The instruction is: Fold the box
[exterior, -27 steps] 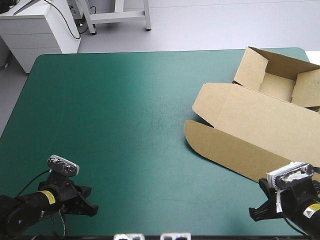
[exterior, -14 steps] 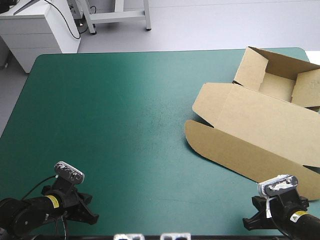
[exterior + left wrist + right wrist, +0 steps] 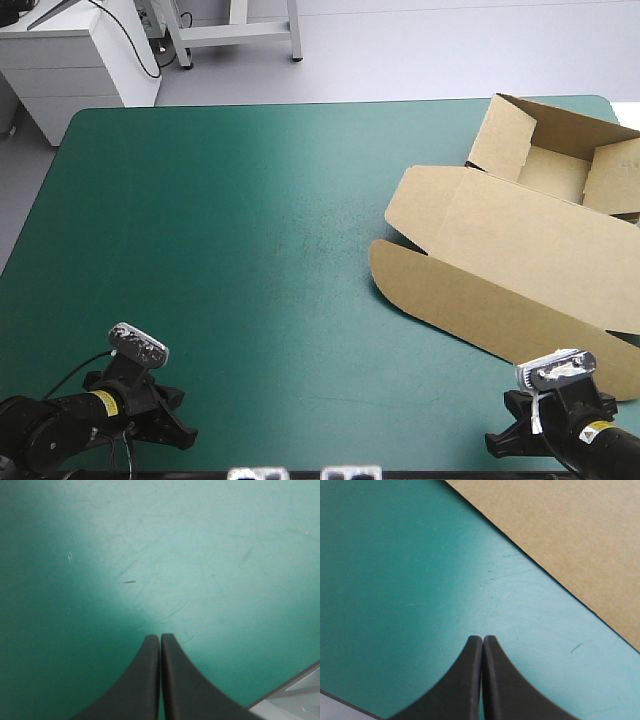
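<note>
The brown box (image 3: 520, 250) lies at the table's right side as an open tray with raised walls at the far right, its lid and front flap flat toward the middle. My left gripper (image 3: 185, 432) rests low at the near left corner, shut and empty, far from the box; its wrist view shows the shut left gripper (image 3: 160, 637) over bare teal-green cover. My right gripper (image 3: 492, 444) sits at the near right edge, shut, just short of the flap's near edge. In the right wrist view the shut right gripper (image 3: 482, 639) points at the cover, with the box (image 3: 570, 535) flap ahead and to one side.
The teal-green cover (image 3: 230, 230) stretches bare across the left and middle of the table. A white cabinet (image 3: 75, 60) stands beyond the far left corner. The table's near edge lies close under both grippers.
Both arms lowered between the first earlier frame and the second. Since then nothing has moved. The box stayed in place.
</note>
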